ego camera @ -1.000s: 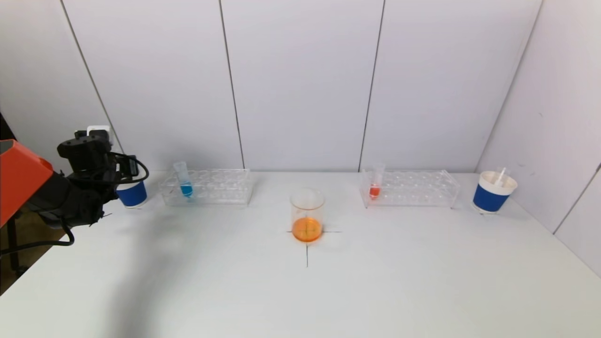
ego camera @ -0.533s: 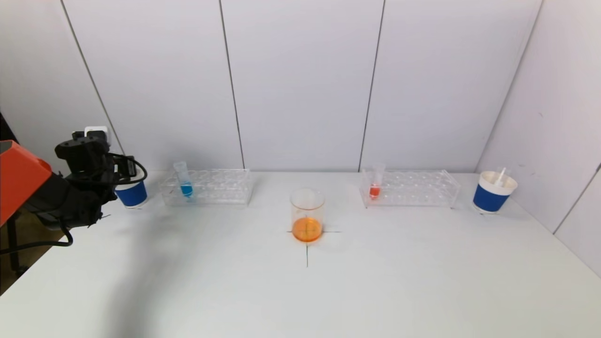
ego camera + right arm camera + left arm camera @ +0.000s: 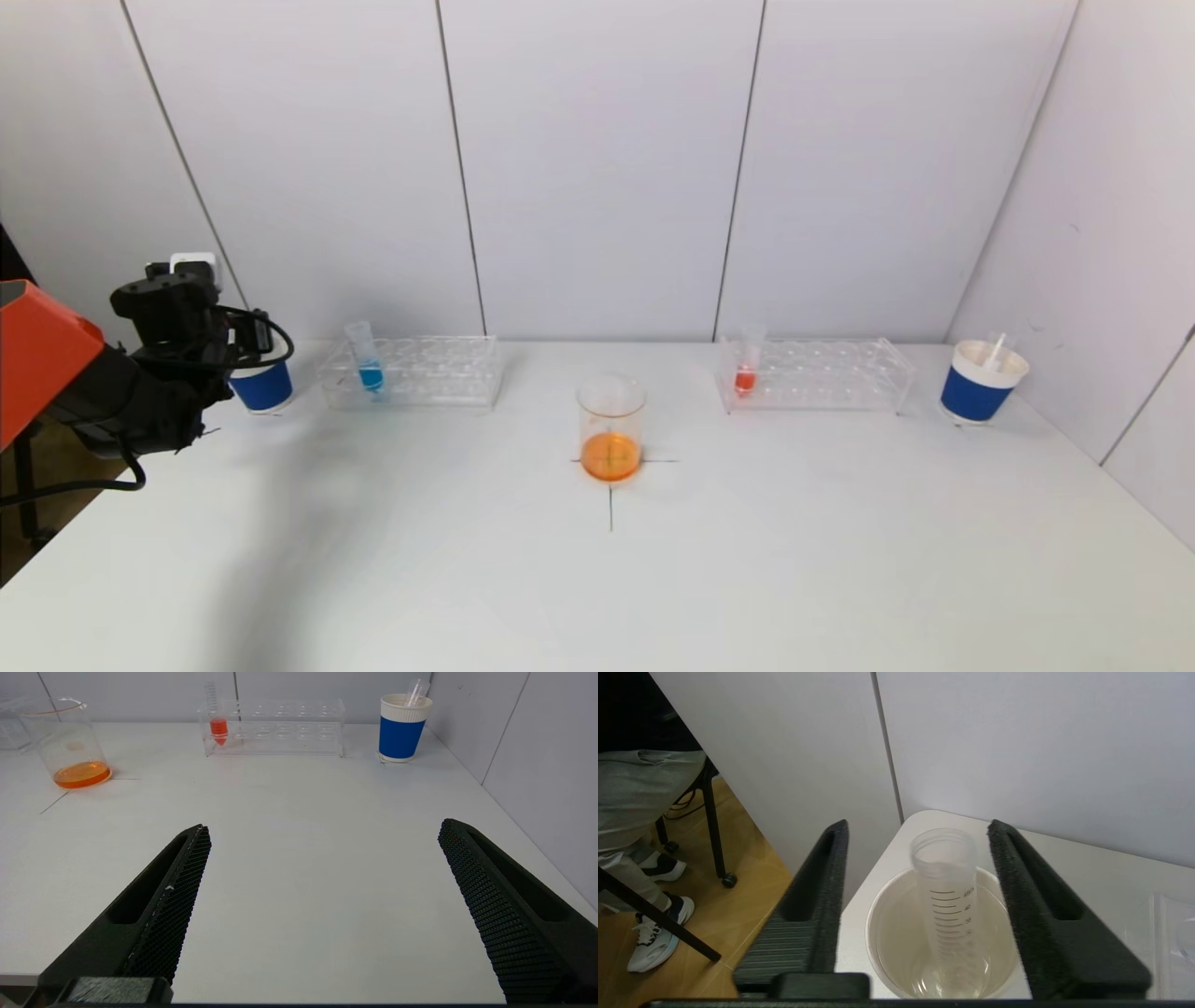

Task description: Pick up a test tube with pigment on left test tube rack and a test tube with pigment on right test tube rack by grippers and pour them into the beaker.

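A tube with blue pigment (image 3: 366, 368) stands in the left clear rack (image 3: 411, 373). A tube with red pigment (image 3: 747, 366) stands in the right clear rack (image 3: 812, 375), which also shows in the right wrist view (image 3: 275, 728). The beaker (image 3: 611, 427) holds orange liquid at the table's middle. My left gripper (image 3: 917, 826) is open above the left blue cup (image 3: 262, 385). Its fingers (image 3: 831, 858) stand on either side of an empty graduated tube (image 3: 950, 891) that rests in the cup, apart from it. My right gripper (image 3: 322, 830) is open and empty over bare table near the front.
A second blue cup (image 3: 980, 383) with an empty tube stands at the back right, close to the right wall. The left cup sits at the table's back-left corner, next to the edge. A person's legs and a chair (image 3: 654, 826) are beyond that edge.
My left gripper has opened over the left cup. Nothing else has changed.
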You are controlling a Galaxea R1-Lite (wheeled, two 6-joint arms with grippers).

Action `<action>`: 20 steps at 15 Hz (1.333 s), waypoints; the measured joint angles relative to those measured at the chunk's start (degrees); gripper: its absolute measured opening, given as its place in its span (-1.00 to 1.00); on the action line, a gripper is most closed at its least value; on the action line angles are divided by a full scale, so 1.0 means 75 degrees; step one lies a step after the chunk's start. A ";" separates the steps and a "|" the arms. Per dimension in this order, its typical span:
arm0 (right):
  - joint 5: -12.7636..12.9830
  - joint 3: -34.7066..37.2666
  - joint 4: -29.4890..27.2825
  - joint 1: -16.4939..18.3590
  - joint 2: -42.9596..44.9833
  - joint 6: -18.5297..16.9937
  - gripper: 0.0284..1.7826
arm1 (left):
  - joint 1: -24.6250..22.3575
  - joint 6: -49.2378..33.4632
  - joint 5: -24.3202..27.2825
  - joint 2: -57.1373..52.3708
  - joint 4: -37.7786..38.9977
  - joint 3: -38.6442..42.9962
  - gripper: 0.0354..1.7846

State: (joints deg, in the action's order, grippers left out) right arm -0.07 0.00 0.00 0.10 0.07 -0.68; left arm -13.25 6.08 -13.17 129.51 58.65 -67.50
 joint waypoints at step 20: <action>0.0003 0.0000 0.0000 0.0000 0.0000 -0.0003 0.99 | 0.1061 -0.0007 0.0003 -0.2446 -0.0007 0.2007 0.98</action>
State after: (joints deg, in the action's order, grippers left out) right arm -0.05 0.00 0.00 0.10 0.07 -0.71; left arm -5.29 6.03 -13.14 111.17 58.60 -52.44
